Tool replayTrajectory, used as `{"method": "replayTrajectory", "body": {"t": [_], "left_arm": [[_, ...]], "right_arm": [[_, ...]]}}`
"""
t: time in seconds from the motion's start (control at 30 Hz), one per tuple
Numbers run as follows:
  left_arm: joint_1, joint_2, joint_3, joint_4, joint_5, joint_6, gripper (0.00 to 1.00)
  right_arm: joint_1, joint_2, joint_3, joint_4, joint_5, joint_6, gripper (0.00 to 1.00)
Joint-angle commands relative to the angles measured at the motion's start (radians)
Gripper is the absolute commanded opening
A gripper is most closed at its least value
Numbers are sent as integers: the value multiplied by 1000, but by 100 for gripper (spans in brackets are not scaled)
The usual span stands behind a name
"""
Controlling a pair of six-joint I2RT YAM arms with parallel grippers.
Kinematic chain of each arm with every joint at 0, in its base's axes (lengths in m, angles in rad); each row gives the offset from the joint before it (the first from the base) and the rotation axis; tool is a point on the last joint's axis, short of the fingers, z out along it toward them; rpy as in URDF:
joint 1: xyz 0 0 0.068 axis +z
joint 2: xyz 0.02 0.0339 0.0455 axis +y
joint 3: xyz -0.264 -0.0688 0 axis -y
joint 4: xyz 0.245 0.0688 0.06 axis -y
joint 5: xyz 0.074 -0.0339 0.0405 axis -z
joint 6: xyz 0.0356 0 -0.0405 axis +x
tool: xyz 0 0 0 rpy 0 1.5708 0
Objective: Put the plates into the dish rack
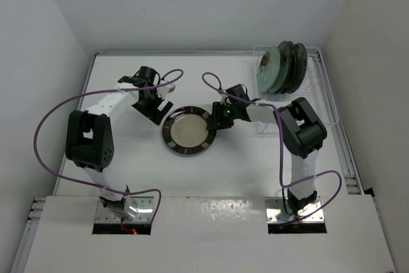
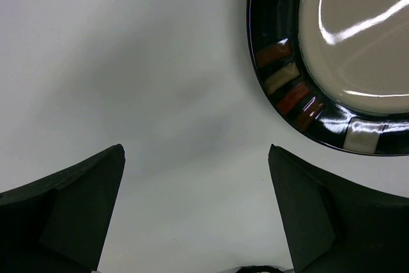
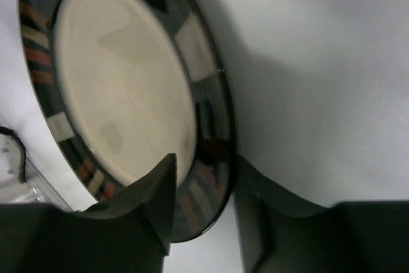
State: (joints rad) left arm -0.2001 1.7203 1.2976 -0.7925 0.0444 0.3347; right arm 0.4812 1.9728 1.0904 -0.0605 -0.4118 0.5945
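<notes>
The top external view looks steeply down from above and behind the arm bases, covering the whole table [image 1: 243, 164]. Both wrist views sit very close, facing the patterned-rim plate [image 1: 188, 131] from opposite sides; all three views share it.

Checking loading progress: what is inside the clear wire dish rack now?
Round mint-green plates at left and dark-rimmed plates at right stand on edge at the far end of the clear wire dish rack. They overlap, so their number and faces are hidden.
</notes>
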Motion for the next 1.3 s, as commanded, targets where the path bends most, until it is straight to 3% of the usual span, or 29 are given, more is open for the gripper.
{"method": "replayTrajectory", "body": {"t": [0.0, 0.03, 0.07, 0.1, 0.3, 0.4, 0.43, 0.57, 0.77, 0.87, 0.9, 0.97, 1.0, 1.1, 1.27], "left_arm": [[10, -28, -1, 16, 14, -8, 100], [10, -28, -1, 16, 14, -8, 100], [10, -28, -1, 16, 14, -8, 100], [10, -28, -1, 16, 14, -8, 100], [19, -28, -1, 16, 5, -8, 100], [41, -28, 29, 16, -5, -8, 100], [53, -28, 38, 16, -5, -8, 100], [62, -19, 63, 16, -5, -8, 100], [62, -10, 63, 7, 17, -17, 100], [62, -10, 63, 7, 8, -17, 100], [62, -10, 63, 7, 8, -17, 100], [62, -10, 63, 7, 8, -17, 100], [62, -10, 63, 7, 8, -17, 100], [62, -10, 63, -2, 18, -17, 100], [62, -1, 72, -2, 29, -17, 100]], "right_arm": [[11, 92, -14, 109, -86, 48, 38], [11, 100, -11, 126, -108, 65, 28], [10, 103, -9, 139, -134, 73, 8], [1, 97, -7, 160, -140, 92, 0], [-55, -58, -9, 145, -127, 48, 0], [-92, -196, 112, 13, -110, -53, 0], [-122, -262, 226, -14, -110, -74, 0], [-217, -339, 485, -180, -69, -162, 0], [-397, -425, 707, -158, 34, -197, 0], [-542, -475, 729, -133, 177, -266, 0], [-561, -488, 727, -128, 338, -291, 0], [-628, -523, 703, -81, 447, -384, 0], [-644, -526, 701, -73, 588, -412, 0], [-709, -529, 672, -19, 707, -522, 0], [-788, -508, 608, 85, 628, -657, 0]]}}
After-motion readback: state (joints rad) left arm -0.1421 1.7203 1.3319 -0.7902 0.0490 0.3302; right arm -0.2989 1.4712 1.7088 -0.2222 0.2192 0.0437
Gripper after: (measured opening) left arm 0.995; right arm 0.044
